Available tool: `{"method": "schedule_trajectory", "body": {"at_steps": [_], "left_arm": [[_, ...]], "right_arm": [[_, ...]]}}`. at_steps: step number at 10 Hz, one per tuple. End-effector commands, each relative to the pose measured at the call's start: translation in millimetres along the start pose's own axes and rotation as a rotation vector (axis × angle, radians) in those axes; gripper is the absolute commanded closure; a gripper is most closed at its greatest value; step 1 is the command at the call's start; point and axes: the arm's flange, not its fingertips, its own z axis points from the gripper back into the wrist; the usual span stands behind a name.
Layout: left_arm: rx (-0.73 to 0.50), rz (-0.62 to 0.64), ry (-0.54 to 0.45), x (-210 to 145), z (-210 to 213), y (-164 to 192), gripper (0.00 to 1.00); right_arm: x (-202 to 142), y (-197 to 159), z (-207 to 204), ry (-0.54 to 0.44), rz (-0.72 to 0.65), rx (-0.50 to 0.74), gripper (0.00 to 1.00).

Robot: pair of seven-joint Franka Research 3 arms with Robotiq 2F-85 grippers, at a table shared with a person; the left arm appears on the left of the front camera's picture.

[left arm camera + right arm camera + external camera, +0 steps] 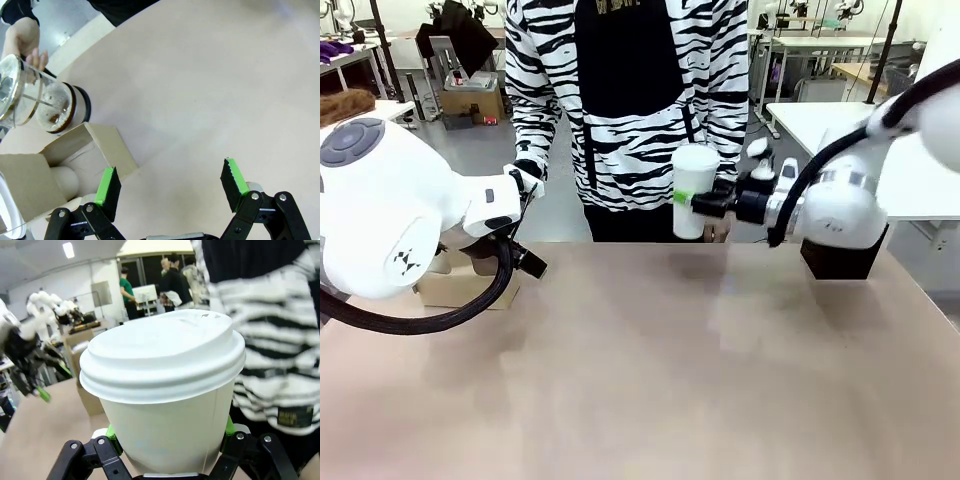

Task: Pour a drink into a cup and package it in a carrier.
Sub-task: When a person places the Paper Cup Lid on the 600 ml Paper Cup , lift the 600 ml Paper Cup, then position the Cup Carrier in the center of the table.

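Observation:
My right gripper (692, 203) is shut on the tall white paper cup (694, 190), which wears a white lid and hangs upright above the table's far edge. In the right wrist view the cup (167, 405) sits between the green pads (229, 427). The tan cardboard carrier (470, 287) stands at the far left, partly hidden behind my left arm. My left gripper (170, 182) is open with nothing in it, over bare table beside the carrier (102, 145). A person's hand (30, 47) is at the glass pitcher (42, 102), which stands upright on the table with only brown traces of drink inside.
A person in a black-and-white striped top (630, 100) stands at the far side, close behind the cup. A black box (845, 258) sits at the far right behind my right arm. A pale rounded object (65, 181) lies inside the carrier.

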Motion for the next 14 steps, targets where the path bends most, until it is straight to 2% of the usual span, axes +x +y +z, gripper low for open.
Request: {"method": "schedule_trajectory", "body": {"at_steps": [1, 2, 4, 6, 7, 8, 14], "left_arm": [[0.0, 0.001, -0.003, 0, 1, 1, 0.0], [0.0, 0.001, -0.003, 0, 1, 1, 0.0], [0.0, 0.001, -0.003, 0, 1, 1, 0.0], [0.0, 0.001, -0.003, 0, 1, 1, 0.0], [0.0, 0.001, -0.003, 0, 1, 1, 0.0], [0.0, 0.001, -0.003, 0, 1, 1, 0.0], [0.0, 0.001, -0.003, 0, 1, 1, 0.0]], "right_arm": [[63, 27, 30, 0.01, -0.029, 0.0, 0.17], [97, 49, 47, 0.007, -0.019, -0.02, 0.17], [142, 88, 83, 0.0, -0.031, 0.007, 0.17], [163, 125, 107, 0.003, -0.012, 0.004, 0.17], [168, 133, 113, -0.02, -0.023, -0.019, 0.17], [161, 108, 97, -0.014, 0.01, 0.0, 0.17], [161, 108, 97, -0.014, 0.01, 0.0, 0.17]]}}
